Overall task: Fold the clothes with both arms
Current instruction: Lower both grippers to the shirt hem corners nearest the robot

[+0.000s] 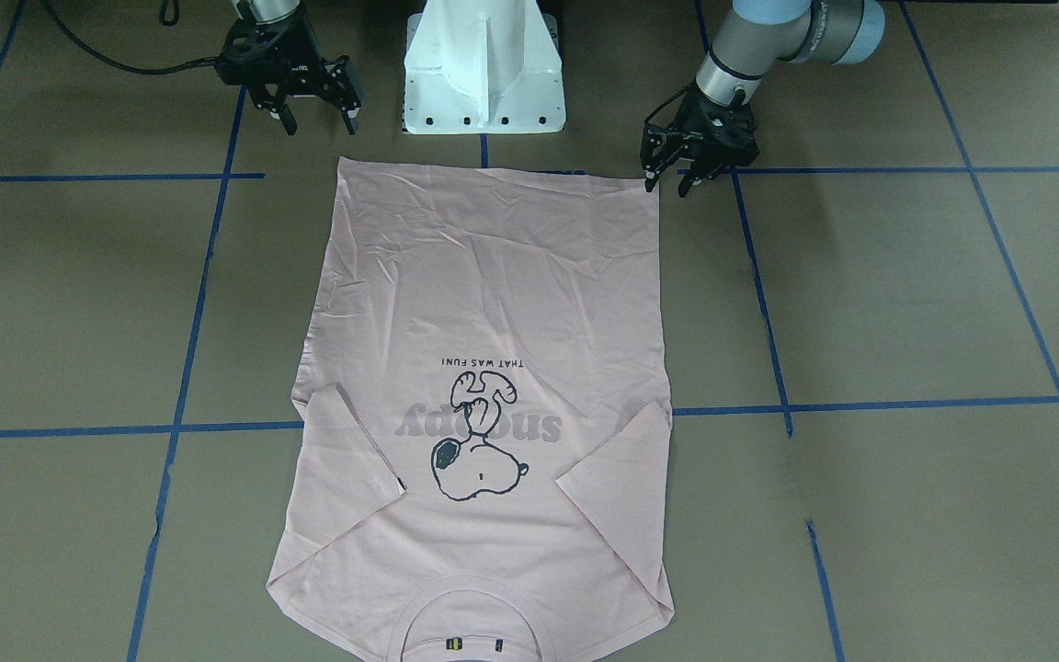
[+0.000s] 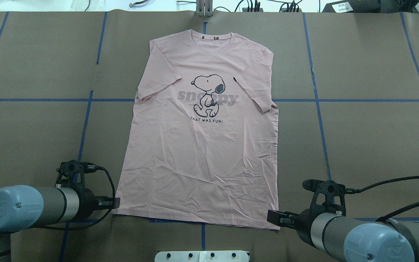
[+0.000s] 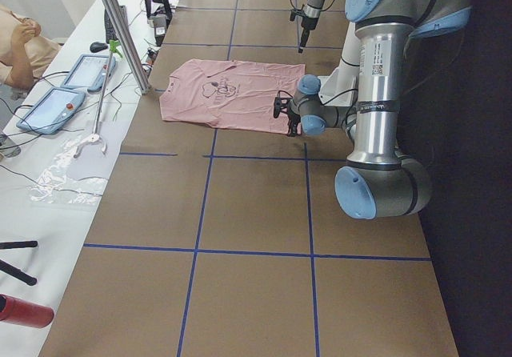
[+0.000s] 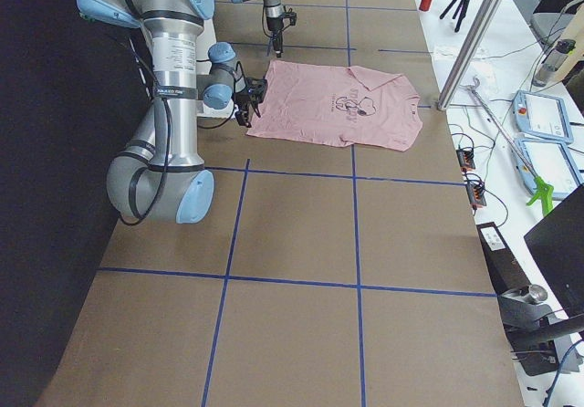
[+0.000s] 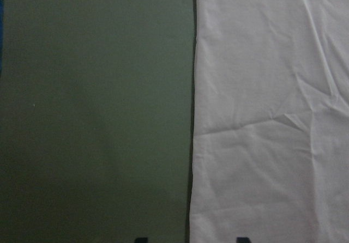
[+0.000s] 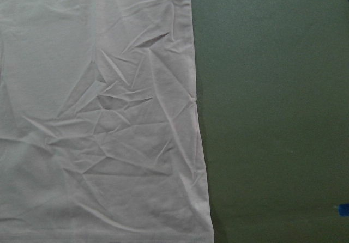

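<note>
The pale pink T-shirt (image 1: 483, 303) lies flat and front up on the brown table, dog print and "snoopy" lettering showing. Both sleeves are folded in over the chest, the collar is far from the robot and the hem is near it (image 2: 202, 153). My left gripper (image 1: 666, 188) is open and low at the hem's left corner (image 2: 116, 203). In the left wrist view its fingertips (image 5: 140, 238) straddle the shirt's side edge (image 5: 272, 117). My right gripper (image 1: 320, 124) is open, just behind the hem's right corner (image 2: 272, 217). The right wrist view shows that wrinkled corner (image 6: 98, 117) but no fingers.
The white pedestal base (image 1: 483, 74) stands between the arms, just behind the hem. Blue tape lines (image 1: 860, 405) cross the table. A metal pole (image 3: 120, 29) and tablets (image 3: 52, 109) stand at the far side, where an operator (image 3: 16, 45) sits.
</note>
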`<move>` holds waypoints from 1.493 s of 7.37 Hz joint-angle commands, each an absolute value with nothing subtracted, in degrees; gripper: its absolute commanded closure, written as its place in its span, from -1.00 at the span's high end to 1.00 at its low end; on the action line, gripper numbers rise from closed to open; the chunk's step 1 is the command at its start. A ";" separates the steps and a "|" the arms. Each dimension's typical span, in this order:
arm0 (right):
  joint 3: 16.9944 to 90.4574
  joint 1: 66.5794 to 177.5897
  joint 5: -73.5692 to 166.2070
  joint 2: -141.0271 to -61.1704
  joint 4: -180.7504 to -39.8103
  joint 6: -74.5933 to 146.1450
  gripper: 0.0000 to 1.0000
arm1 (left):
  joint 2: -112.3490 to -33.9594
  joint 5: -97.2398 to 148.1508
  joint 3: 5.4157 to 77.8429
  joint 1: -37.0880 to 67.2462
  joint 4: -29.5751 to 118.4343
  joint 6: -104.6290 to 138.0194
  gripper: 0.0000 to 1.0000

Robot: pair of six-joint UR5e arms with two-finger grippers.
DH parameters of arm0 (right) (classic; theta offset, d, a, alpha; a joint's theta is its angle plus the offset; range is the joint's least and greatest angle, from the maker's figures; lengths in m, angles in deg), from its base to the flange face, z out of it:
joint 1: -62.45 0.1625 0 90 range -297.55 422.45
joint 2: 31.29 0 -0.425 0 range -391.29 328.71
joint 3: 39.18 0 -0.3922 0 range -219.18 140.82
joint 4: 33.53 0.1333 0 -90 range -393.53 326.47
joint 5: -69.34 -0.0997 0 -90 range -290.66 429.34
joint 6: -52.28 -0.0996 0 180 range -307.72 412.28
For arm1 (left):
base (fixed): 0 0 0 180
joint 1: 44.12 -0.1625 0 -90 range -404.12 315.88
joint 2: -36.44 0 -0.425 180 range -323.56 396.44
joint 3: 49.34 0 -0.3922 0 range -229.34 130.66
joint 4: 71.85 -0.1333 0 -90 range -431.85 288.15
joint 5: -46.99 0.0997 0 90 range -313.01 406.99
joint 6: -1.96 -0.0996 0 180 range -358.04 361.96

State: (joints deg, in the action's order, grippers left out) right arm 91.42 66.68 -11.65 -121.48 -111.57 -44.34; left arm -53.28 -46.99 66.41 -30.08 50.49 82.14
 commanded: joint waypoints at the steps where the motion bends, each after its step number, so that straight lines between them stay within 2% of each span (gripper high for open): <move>1: 91.42 66.23 -10.65 -121.47 -111.58 -44.40 0.93 | -53.38 -46.44 66.24 -32.25 50.32 84.49 -0.08; 2: 91.42 66.23 -10.55 -121.47 -111.58 -44.49 0.93 | -53.38 -46.44 66.15 -32.25 50.32 84.58 -0.10; 4: 91.34 66.06 -10.55 -121.47 -111.67 -44.49 0.94 | -53.38 -46.44 65.97 -32.25 50.23 84.58 -0.33; 7: 91.42 66.06 -10.55 -121.47 -111.67 -44.49 0.94 | -53.65 -46.44 65.62 -32.60 50.23 84.58 -0.36; 9: 91.34 66.06 -10.55 -121.47 -111.67 -44.49 0.94 | -53.91 -46.53 65.53 -32.60 50.23 84.58 -0.62; 10: 91.34 66.06 -10.55 -121.47 -111.67 -44.49 0.94 | -54.00 -46.53 65.53 -32.60 50.23 84.58 -0.97; 11: 91.25 65.80 -10.46 -121.47 -111.67 -44.49 0.93 | -54.00 -46.53 65.79 -32.60 50.23 84.49 -1.00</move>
State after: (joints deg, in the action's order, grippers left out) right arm 91.32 65.96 -10.53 -121.47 -111.67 -44.49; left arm -53.95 -46.51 65.61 -32.60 50.23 84.56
